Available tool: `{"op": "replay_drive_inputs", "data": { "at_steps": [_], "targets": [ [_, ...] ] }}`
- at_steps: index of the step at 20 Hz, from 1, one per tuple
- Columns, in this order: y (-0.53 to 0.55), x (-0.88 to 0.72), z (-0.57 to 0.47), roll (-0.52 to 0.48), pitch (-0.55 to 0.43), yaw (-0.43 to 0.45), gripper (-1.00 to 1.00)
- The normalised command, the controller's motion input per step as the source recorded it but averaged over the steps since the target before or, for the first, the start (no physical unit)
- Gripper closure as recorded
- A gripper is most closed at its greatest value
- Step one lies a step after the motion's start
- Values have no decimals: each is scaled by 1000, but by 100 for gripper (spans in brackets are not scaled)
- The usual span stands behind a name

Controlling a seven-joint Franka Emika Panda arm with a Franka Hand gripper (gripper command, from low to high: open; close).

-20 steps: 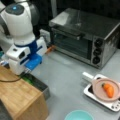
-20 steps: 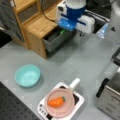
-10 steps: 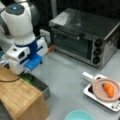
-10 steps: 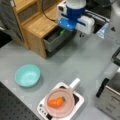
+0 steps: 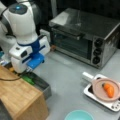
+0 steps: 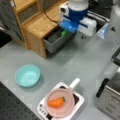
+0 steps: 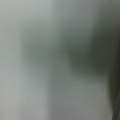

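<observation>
One arm reaches down to the open drawer [image 5: 40, 83] of the wooden cabinet [image 5: 17, 97]; its gripper [image 6: 65, 32] is at the drawer's front edge, beside a green object [image 5: 28, 80] inside. The gripper is not holding it; whether the gripper is open cannot be told, since the fingers are hidden. Beyond the drawer, across the grey table [image 5: 67, 75], stand a toaster oven [image 5: 85, 37], a plate with a carrot [image 6: 56, 102] and a teal bowl [image 6: 27, 75], well apart.

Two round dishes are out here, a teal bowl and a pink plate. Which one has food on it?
The pink plate, resting on the small white stove, carries an orange carrot. The teal bowl on the grey table holds nothing visible.
</observation>
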Motion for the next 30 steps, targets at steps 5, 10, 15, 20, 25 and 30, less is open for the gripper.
{"op": "replay_drive_inputs", "data": {
  "at_steps": [5,10,15,20,25,30],
  "targets": [
    [348,-132,-96,46,-177,-140,-100],
    [298,-158,-81,63,-167,-146,-100],
    [301,-157,-71,70,-153,-160,-100],
    [314,-132,-72,80,-141,-171,-100],
    [266,-94,-140,69,-150,-168,-100],
    [99,-37,-232,30,-161,-115,-100]
  ]
}}
